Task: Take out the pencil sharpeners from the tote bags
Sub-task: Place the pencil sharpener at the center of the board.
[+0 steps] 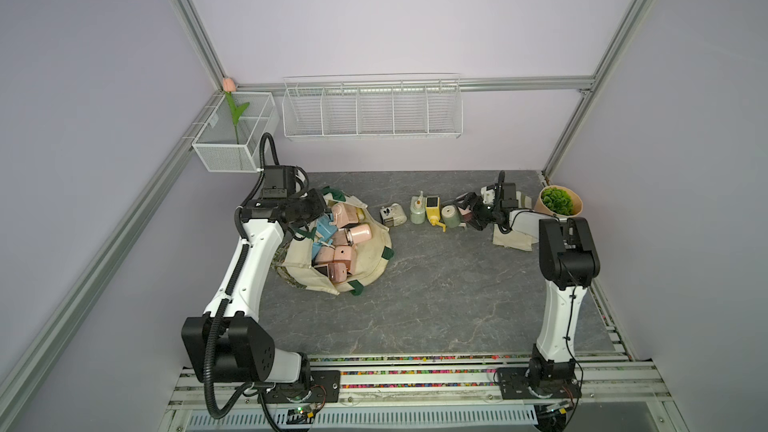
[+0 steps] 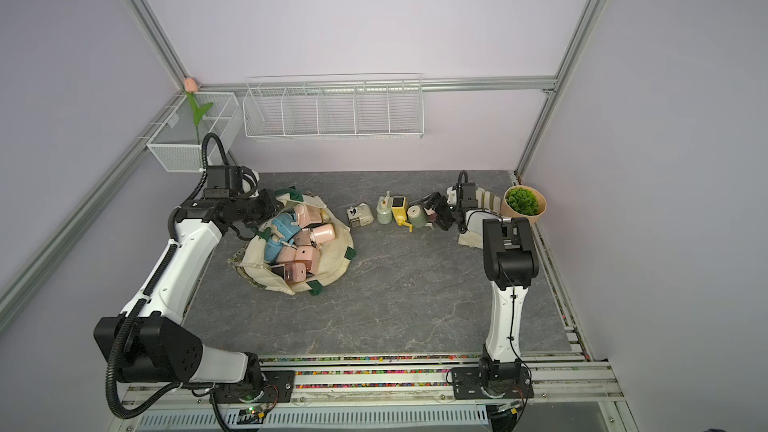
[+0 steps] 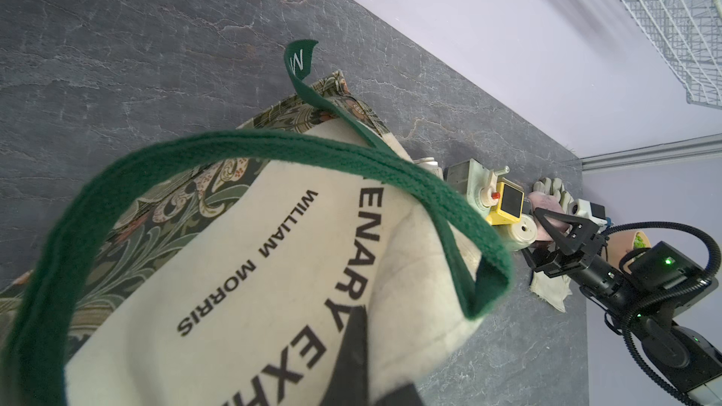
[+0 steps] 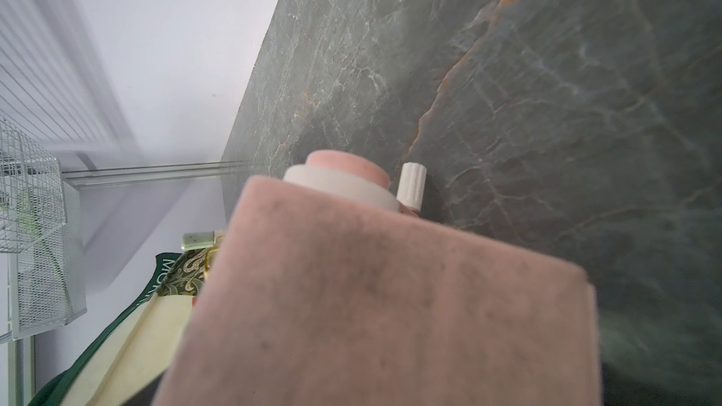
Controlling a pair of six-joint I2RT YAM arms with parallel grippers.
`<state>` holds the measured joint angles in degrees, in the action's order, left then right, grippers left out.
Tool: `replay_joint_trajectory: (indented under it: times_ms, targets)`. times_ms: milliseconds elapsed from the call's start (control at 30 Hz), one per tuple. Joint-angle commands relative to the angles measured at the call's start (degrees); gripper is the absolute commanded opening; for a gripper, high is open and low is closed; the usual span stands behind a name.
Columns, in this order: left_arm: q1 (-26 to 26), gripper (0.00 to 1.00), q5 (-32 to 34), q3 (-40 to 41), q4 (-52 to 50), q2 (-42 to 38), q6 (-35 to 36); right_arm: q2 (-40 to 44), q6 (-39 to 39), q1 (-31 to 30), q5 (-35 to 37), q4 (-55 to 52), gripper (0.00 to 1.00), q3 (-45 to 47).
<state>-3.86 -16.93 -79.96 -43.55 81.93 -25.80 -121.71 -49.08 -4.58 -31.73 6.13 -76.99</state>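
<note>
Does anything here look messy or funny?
Yes. The tote bag lies flopped open on the table, and the pencil sharpeners inside it are piled every which way, unlike the row lined up beside it. A pale glove also lies crumpled near the plant pot.

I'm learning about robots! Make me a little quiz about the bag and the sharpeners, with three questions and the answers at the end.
1. True or false: the tote bag is empty.
2. What colour is the sharpener that the right claw is around? A pink, B blue, C yellow.
3. Fill in: the ____ claw pinches the tote bag's rim.

Key
1. False: many sharpeners lie inside it.
2. A.
3. Left: the left claw is shut on the rim.
</note>
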Motion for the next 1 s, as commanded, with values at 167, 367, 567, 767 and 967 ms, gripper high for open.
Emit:
replay_joint_trajectory:
  times_ms: [167,367,567,767,967]
  targets:
    - [0.0,0.0,-1.6,0.0,-0.9,-1.2,0.0,3.6,-3.0,0.2,-0.3,0.4,0.9,2.4]
    - [0.0,0.0,-1.3,0.2,-1.0,-0.9,0.0,4.3,-5.1,0.3,0.2,-0.4,0.9,2.8]
    - [0.0,0.0,-1.4,0.1,-1.0,-1.1,0.0,5.7,-4.5,0.3,2.3,-4.1,0.9,3.3]
    - [0.0,0.0,-1.5,0.2,-1.0,-1.1,0.0,7.5,-4.4,0.1,2.6,-5.2,0.9,4.7]
    - [-0.1,0.0,-1.4,0.2,-0.9,-1.3,0.0,9.2,-2.2,0.0,2.5,-7.8,0.9,5.1]
